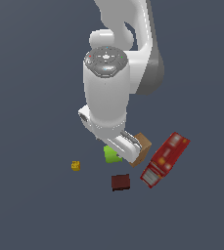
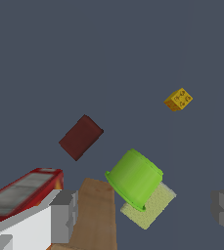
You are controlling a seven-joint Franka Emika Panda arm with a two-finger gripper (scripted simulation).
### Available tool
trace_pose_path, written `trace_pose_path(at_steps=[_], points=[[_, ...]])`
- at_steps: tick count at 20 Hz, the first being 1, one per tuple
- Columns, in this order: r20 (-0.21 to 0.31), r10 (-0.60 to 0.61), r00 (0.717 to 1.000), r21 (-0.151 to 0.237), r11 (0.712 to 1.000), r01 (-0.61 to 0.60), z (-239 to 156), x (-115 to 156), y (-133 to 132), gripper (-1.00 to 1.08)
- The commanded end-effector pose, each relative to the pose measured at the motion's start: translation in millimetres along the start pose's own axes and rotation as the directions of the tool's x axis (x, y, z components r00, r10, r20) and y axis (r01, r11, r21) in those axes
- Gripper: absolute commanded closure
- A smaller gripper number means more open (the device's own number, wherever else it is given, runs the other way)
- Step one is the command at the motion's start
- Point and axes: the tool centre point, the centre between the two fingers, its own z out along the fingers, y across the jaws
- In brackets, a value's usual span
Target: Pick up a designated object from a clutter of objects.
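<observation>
While hovering over the lime-green cup (image 2: 134,177) and tan box (image 2: 96,215), gripper (image 2: 147,210) spread wide, grasping nothing. Dark maroon block (image 1: 120,182) lying flat and alone, near the red box (image 1: 165,159) — better to shift across, square the fingers (image 2: 64,215) to its narrower sides, then descend. Only visible from the wrist: a pale yellow-green block (image 2: 150,207) under the cup — hidden by the arm outside.

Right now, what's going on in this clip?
A white robot arm hangs over a small scatter of items on a dark floor. Its gripper is open and empty, above the green cup and the tan box. The dark maroon block, the piece to be picked, lies untouched and apart, near the long red box. A tiny yellow piece sits off alone.
</observation>
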Motion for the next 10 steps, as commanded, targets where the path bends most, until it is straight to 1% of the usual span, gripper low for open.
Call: trace_pose_path(at_steps=[1, 5, 10], points=[[0.0, 0.063, 0.998, 0.001, 0.998, -0.063, 11, 3, -8, -0.92], [0.001, 0.161, 0.987, 0.003, 0.987, -0.161, 28, 8, -20, -0.92], [0.001, 0.28, 0.96, 0.005, 0.96, -0.28, 52, 13, -34, -0.92]])
